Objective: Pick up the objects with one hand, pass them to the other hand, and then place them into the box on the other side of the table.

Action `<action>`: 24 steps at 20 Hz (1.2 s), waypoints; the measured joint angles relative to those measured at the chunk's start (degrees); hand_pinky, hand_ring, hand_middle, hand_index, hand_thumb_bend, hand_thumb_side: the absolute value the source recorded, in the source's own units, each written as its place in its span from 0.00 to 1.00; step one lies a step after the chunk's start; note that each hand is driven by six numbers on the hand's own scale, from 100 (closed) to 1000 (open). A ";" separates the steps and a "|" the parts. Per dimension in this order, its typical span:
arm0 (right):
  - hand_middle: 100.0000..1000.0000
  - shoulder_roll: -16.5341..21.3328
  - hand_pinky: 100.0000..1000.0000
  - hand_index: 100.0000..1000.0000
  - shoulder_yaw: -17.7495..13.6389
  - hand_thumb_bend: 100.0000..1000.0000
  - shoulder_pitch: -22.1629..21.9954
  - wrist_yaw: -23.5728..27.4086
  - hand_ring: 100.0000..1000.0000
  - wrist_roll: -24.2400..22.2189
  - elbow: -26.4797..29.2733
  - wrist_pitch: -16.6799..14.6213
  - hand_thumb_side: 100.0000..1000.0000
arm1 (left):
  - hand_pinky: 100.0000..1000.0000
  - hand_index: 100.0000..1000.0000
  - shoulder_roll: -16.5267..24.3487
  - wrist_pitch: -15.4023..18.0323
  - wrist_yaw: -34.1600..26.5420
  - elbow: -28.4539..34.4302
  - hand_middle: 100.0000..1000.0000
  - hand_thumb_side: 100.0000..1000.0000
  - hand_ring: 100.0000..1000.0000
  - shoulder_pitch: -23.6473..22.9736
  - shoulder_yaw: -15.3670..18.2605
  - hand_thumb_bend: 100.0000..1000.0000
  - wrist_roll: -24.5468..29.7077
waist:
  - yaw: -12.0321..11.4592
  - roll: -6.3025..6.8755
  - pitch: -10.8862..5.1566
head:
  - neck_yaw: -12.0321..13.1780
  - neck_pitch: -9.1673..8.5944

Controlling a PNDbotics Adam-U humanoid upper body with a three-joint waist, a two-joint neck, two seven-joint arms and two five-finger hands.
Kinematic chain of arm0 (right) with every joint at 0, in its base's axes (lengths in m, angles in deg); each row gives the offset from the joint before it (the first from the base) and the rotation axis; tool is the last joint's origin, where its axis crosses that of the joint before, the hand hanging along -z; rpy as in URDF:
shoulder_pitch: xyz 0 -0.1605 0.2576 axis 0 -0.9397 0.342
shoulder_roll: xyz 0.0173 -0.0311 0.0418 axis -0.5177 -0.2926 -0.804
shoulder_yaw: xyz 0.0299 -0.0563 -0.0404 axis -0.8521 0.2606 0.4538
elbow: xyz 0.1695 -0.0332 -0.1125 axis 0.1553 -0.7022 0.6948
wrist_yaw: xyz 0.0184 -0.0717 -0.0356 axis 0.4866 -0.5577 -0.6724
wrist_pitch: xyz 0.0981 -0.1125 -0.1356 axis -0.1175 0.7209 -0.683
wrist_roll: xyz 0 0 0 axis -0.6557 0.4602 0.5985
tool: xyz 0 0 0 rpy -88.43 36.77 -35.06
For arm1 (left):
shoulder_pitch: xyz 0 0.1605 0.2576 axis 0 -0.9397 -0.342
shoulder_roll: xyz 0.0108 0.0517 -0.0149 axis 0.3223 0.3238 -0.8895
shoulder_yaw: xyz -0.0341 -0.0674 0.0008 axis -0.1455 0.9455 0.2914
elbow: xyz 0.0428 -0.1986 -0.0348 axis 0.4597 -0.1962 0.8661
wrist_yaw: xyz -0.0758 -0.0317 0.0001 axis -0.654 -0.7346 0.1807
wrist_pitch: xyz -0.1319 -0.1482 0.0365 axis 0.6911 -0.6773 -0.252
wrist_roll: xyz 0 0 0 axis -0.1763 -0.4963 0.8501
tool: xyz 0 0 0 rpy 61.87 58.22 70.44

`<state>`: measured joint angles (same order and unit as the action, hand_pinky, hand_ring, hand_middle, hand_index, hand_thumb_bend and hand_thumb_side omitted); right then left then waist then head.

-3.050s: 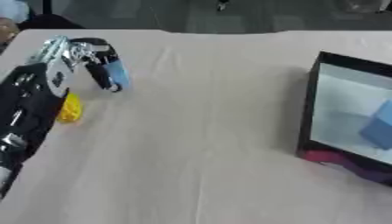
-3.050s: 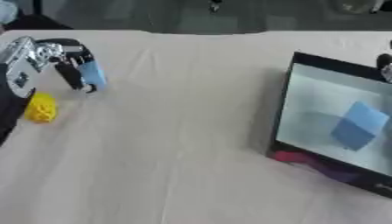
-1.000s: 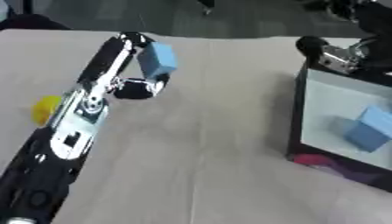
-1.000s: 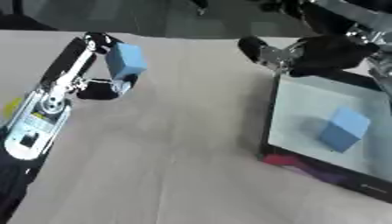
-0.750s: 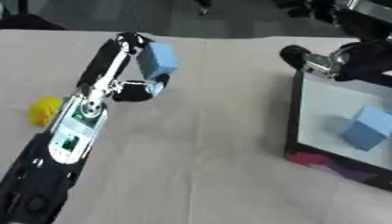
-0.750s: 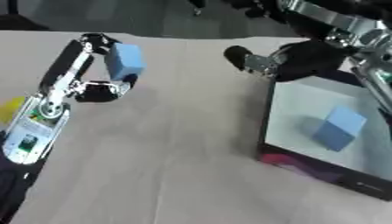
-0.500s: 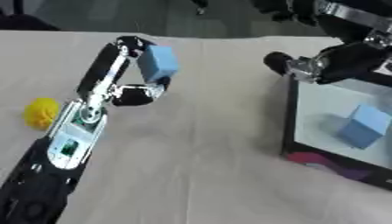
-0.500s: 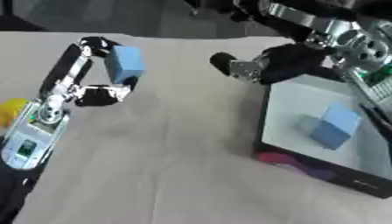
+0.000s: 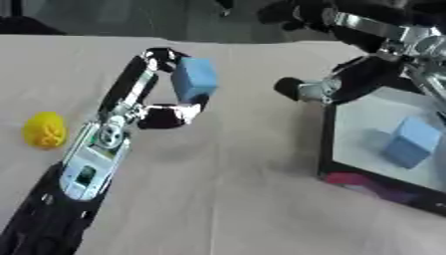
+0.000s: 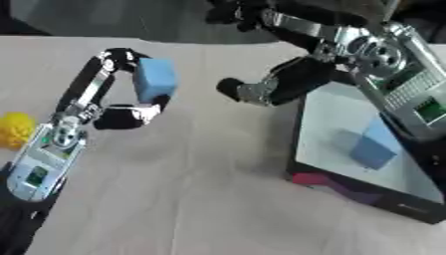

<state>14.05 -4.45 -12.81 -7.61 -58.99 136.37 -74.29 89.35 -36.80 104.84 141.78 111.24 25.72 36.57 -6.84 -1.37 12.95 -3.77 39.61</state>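
The blue block (image 9: 193, 79) is held above the table (image 9: 226, 199), pinched between the fingers and thumb of the left hand (image 9: 161, 94) near the table's middle. The right hand (image 10: 261, 89) reaches in from the upper right with fingers spread apart, holding nothing, its nearest fingertip close to the block but apart from it. Bare cloth lies open between the two hands and toward the near edge. The box (image 9: 335, 149) sits on the right side, cut off by the right edge of the view; a second blue block (image 9: 407, 142) rests inside it. A yellow object (image 9: 44, 130) lies at the left (its shape is not clear). No writing is legible on the box's dark front rim.
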 measured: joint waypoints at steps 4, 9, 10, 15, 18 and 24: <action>0.94 -1.03 0.95 0.92 0.85 0.29 0.88 -1.85 1.00 -0.73 -1.51 -0.85 0.29 | 0.71 0.47 -0.65 0.71 0.07 -0.01 0.52 0.06 0.74 0.01 -0.36 0.00 0.23 | -0.27 -0.16 0.00 | 0.00 0.00; 0.93 -2.21 0.95 0.91 2.09 0.29 1.45 -4.33 1.00 -1.24 -3.54 -1.98 0.29 | 0.71 0.47 -1.71 1.54 0.65 0.00 0.52 0.04 0.74 0.06 -1.02 0.00 0.45 | -0.37 -0.25 0.00 | -0.19 0.00; 0.93 -2.45 0.95 0.91 2.31 0.29 1.58 -4.70 1.00 -1.35 -3.96 -2.15 0.29 | 0.71 0.47 -1.94 1.73 0.90 0.01 0.52 0.04 0.74 0.16 -1.11 0.00 0.52 | -0.42 -0.29 0.00 | -0.24 0.00; 0.92 -3.75 0.95 0.91 3.01 0.28 2.25 -5.53 1.00 -1.40 -5.38 -2.60 0.29 | 0.71 0.47 -3.08 2.28 1.65 0.02 0.51 0.05 0.74 0.37 -1.70 0.00 0.86 | -0.73 -0.31 0.00 | -0.57 0.00; 0.91 -4.51 0.94 0.90 3.41 0.28 2.51 -6.32 1.00 -1.20 -6.39 -2.75 0.28 | 0.71 0.46 -3.60 2.49 1.87 0.04 0.51 0.05 0.74 0.48 -1.97 0.00 1.02 | -1.05 -0.31 0.00 | -0.88 0.00; 0.90 -5.72 0.94 0.89 4.34 0.29 3.37 -8.61 1.00 -0.77 -8.77 -3.68 0.28 | 0.71 0.47 -4.38 2.97 2.10 0.34 0.51 0.06 0.74 0.57 -2.41 0.00 1.08 | -1.47 -0.50 0.00 | -1.37 -0.01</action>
<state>8.33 -0.11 -9.44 -16.22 -59.76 127.60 -77.96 84.97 -33.83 106.93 142.12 111.81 23.31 37.65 -8.31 -1.88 12.95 -5.13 39.59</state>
